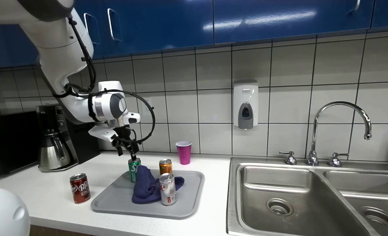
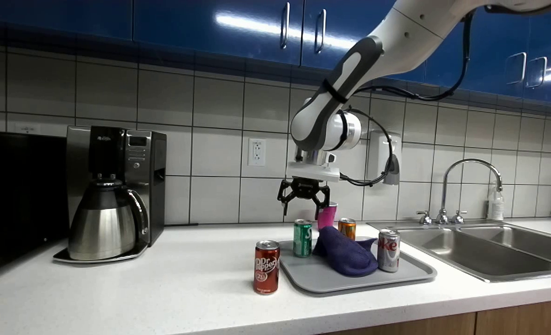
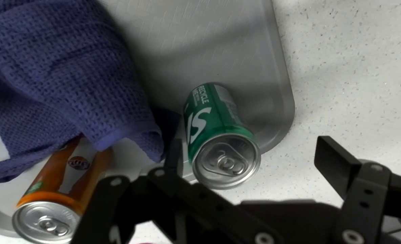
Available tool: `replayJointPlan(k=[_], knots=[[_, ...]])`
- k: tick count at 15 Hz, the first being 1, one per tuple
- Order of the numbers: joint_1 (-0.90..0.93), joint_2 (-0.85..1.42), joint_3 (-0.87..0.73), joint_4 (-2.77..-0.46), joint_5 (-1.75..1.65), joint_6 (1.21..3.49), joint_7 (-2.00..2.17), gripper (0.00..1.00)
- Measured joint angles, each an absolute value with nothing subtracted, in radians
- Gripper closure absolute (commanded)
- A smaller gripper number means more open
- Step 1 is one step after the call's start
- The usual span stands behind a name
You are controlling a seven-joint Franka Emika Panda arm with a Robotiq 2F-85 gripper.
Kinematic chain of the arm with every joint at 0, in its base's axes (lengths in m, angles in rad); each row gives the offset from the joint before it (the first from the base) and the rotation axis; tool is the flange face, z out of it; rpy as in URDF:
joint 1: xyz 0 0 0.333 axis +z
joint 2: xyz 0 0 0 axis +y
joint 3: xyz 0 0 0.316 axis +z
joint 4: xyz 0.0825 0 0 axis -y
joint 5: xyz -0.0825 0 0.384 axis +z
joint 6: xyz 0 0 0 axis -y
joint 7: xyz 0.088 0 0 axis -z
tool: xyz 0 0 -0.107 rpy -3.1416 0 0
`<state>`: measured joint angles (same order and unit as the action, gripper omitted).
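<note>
"Claw (image 2: 301, 213) first. State?"

"Jaws spread wide, fingers (image 3: 337, 164) pointing down, right above the green Sprite can (image 2: 302, 238). In the wrist view the can's lid showed between the 2 fingers, much closer to 1 of them."

"Was it touching?"

"Couldn't say. In an exterior view a fingertip overlapped the lid, but depth read poorly there."

"Where did that can sit?"

"Upright on the gray tray (image 2: 310, 275), near a corner, just beside the purple cloth (image 2: 347, 256). Cloth lay bunched and folded."

"Other stuff on the tray?"

"2 more cans, both upright: the orange can (image 1: 165, 166) by the cloth on the wall side, and the silver Coke can (image 2: 388, 251) across the cloth from the Sprite."

"Off the tray?"

"Dr Pepper can (image 2: 266, 267), upright on the white counter (image 2: 187, 288), near the tray's edge. Pink cup (image 1: 184, 153) stood close to the tiled wall (image 1: 213, 105). Coffee maker (image 2: 140, 181) sat well apart on the Dr Pepper side; the steel sink (image 1: 235, 196) with its curved faucet (image 1: 314, 137) was on the opposite side. Soap dispenser (image 1: 245, 105) hung on the tiles, between cup and faucet."
</note>
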<state>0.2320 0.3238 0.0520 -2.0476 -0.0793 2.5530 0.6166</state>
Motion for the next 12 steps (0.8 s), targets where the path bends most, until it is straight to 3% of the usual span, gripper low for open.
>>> replayJointPlan(k=[12], knots=[[0.261, 0.424, 0.011, -1.972, -0.079, 2.528, 0.630, 0.00]])
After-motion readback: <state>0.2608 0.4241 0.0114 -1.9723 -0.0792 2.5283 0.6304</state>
